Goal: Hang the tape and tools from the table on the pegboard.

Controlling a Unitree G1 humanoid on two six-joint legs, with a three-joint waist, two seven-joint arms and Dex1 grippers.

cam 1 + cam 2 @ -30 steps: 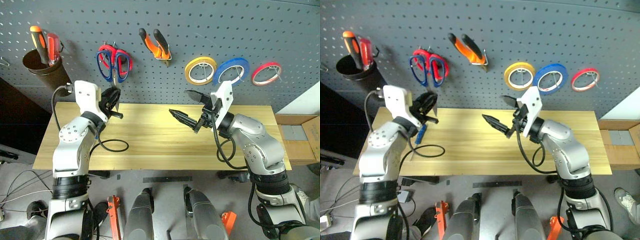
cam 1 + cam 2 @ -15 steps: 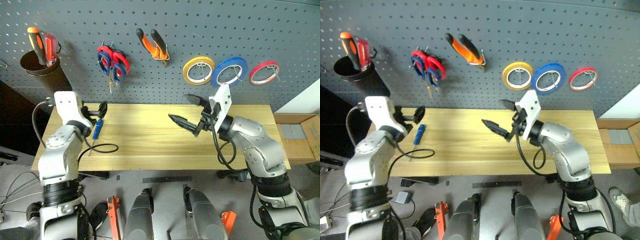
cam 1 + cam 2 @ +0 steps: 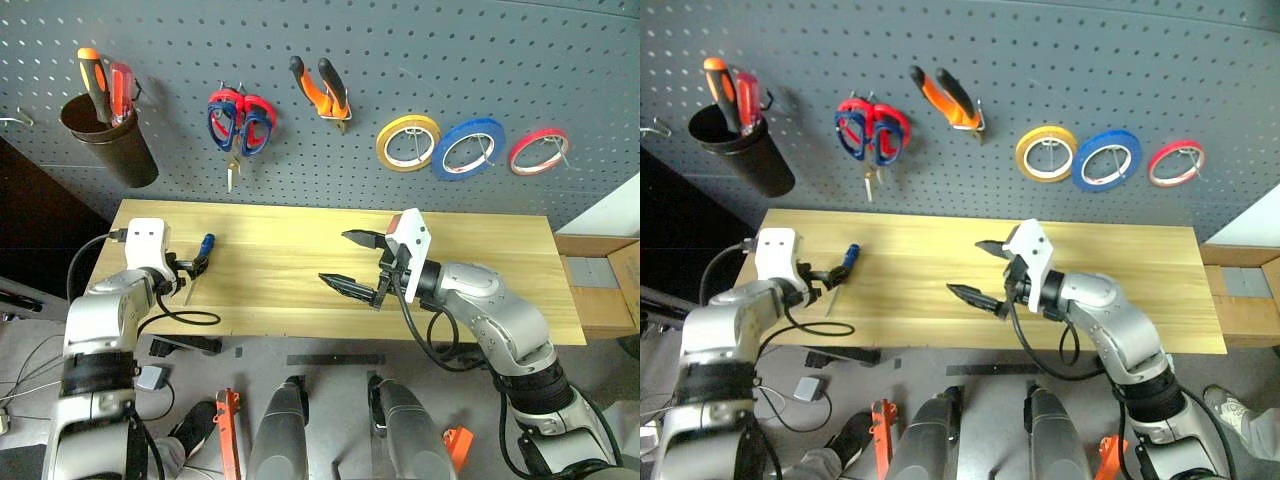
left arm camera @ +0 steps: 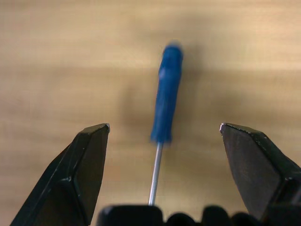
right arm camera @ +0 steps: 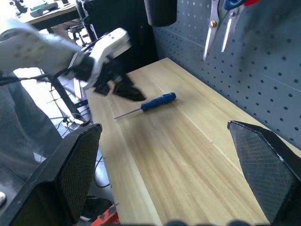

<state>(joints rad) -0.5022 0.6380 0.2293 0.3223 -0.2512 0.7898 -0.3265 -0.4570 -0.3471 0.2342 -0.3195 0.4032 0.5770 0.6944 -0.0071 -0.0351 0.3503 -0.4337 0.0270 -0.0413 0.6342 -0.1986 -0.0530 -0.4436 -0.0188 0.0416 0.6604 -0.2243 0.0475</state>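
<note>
The screwdriver (image 4: 165,96) lies flat on the table (image 3: 290,290) near its left end. The left gripper (image 4: 162,141) has its jaws wide apart on either side of the steel shaft, blue handle pointing away, neither jaw touching it. The right gripper (image 3: 350,262) hovers over mid-table, jaws apart and empty. No readable writing on anything.

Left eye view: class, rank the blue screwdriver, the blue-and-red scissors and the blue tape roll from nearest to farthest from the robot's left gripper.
1. Blue screwdriver, on the table right by the left gripper.
2. Scissors, hanging on the pegboard above.
3. Blue tape roll, far across the pegboard.
</note>
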